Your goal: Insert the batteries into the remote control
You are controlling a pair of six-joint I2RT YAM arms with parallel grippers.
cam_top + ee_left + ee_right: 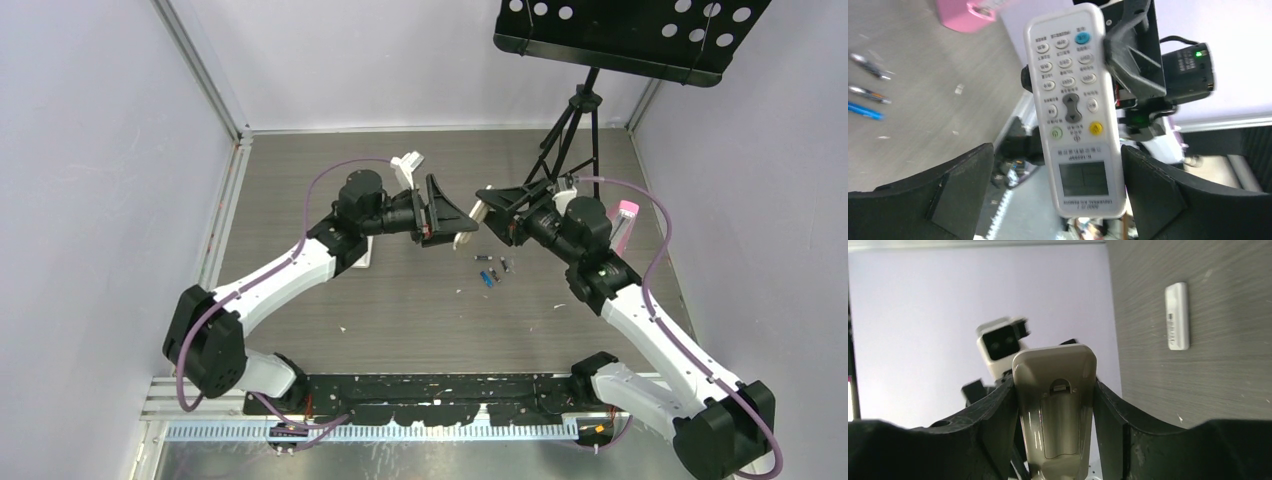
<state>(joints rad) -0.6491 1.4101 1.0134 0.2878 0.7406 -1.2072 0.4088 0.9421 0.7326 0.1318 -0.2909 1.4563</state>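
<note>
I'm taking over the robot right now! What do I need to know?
Left gripper: jaws open, either side of the slim white remote control with grey buttons, not touching it.
Right gripper: jaws shut on that remote, holding it in the air, beige back toward its own camera.
Small dark cylindrical batteries, one blue: loose on the grey wood-grain table near the grippers.
Done: remote lifted.
Left: load the batteries; none shows in the remote.

White arm links (280, 275), black joints (205, 345), purple cables (345, 164) along each arm, black wedge-shaped jaws
</note>
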